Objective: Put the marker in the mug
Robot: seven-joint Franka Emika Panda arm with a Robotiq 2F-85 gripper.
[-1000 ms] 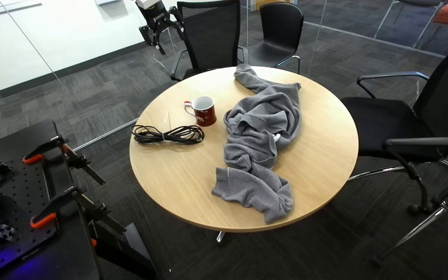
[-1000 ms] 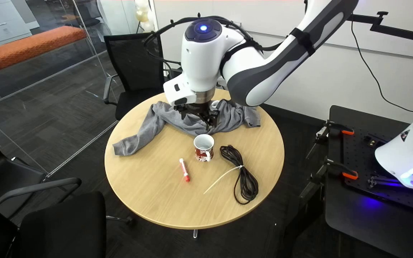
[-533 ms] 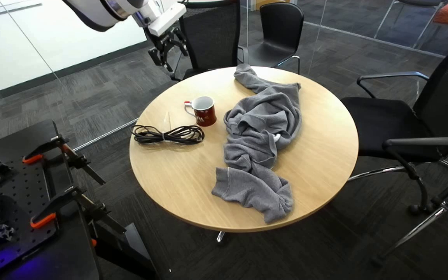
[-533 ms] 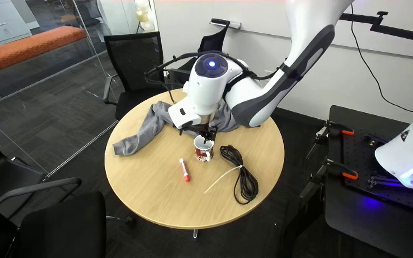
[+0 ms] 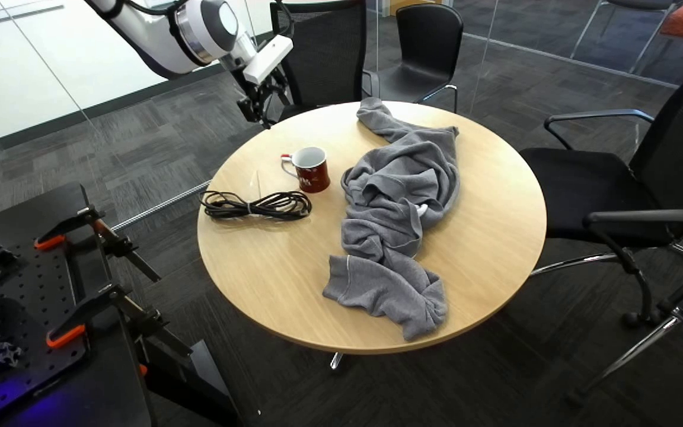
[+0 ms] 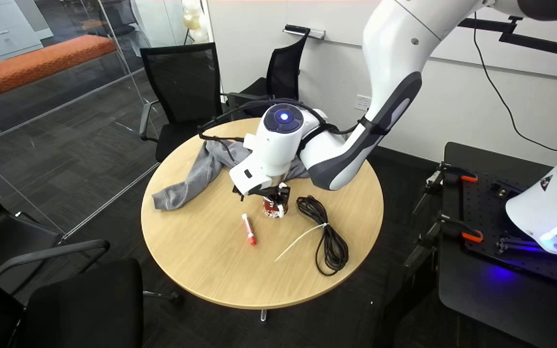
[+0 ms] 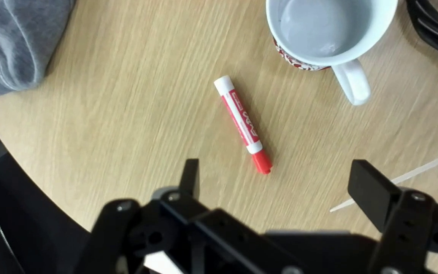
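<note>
When looking outward from the mug [image 7: 329, 38], found the marker [image 7: 243, 123] first, lying on the round table [image 7: 139, 125] near the mug yet apart from it, with the white end closer to the mug and the red cap farther off. Saw the mug standing upright, pale inside and dark red outside, with a white handle. In the wrist view, noted the gripper [image 7: 280, 185] above the table, beyond the marker from the mug, with black fingers [image 7: 191, 179] spread far apart and nothing held between. In an exterior view, lost most of the mug's rim behind the gripper, with the lower wall and handle in sight beneath the white arm [image 6: 329, 150]. Spotted the black coiled cable [image 6: 328, 233] just beside the mug, with a pale tie [image 7: 428, 166] running out from the coil. Located the rumpled grey cloth [image 5: 398, 178] roughly on the opposite side of the mug from the cable. Past the cable and well apart from the mug, saw a black side table [image 6: 472, 290] with orange-gripped clamps [image 6: 473, 236], and in both exterior views found black chairs [image 5: 324, 53] around the round table, well apart from the mug
</note>
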